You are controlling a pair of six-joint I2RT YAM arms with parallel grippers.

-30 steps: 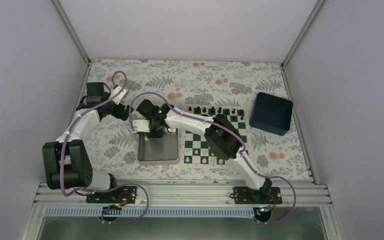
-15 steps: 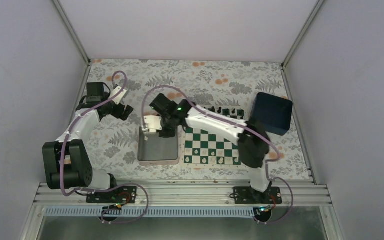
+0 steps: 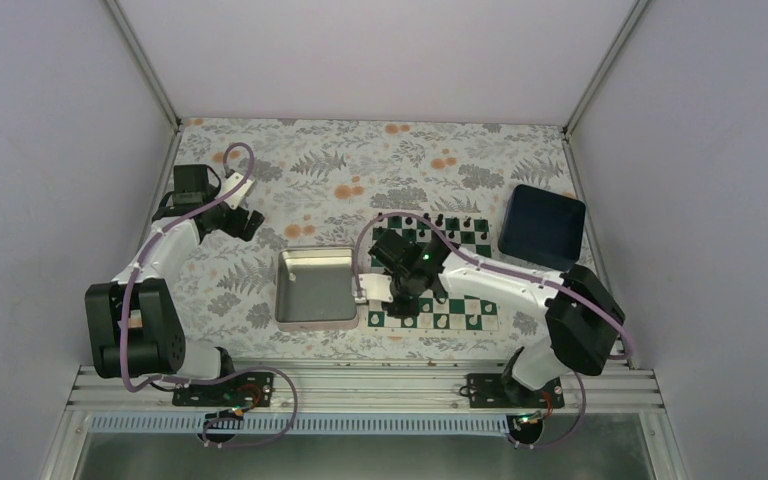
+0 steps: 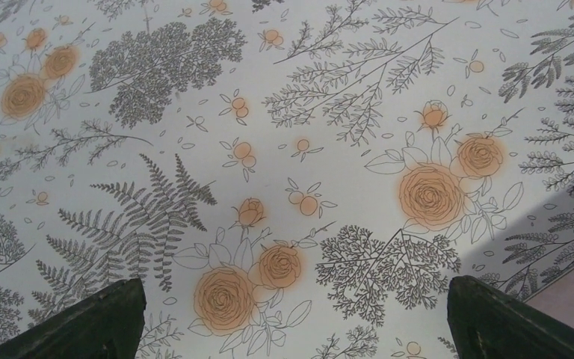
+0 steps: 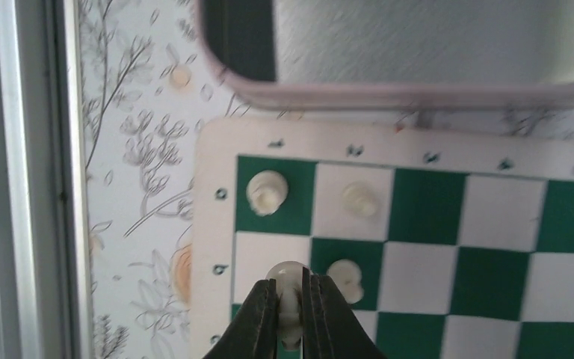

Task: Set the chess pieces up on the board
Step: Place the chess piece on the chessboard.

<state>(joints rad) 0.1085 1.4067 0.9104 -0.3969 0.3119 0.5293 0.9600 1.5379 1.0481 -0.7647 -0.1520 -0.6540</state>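
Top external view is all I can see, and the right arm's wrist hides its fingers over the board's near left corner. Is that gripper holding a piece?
Observer: Yes. On the right wrist camera the right gripper is shut on a cream-white piece, pinched just below its round head.
Operator: Which squares near it are taken?
Observer: Three, all by white men: a corner piece on the board's green corner square, a second piece on the white square next to it, and a third piece close beside the held one.
Operator: And the left gripper?
Observer: Its wrist camera shows the left gripper open over the floral tablecloth, nothing between its fingers.
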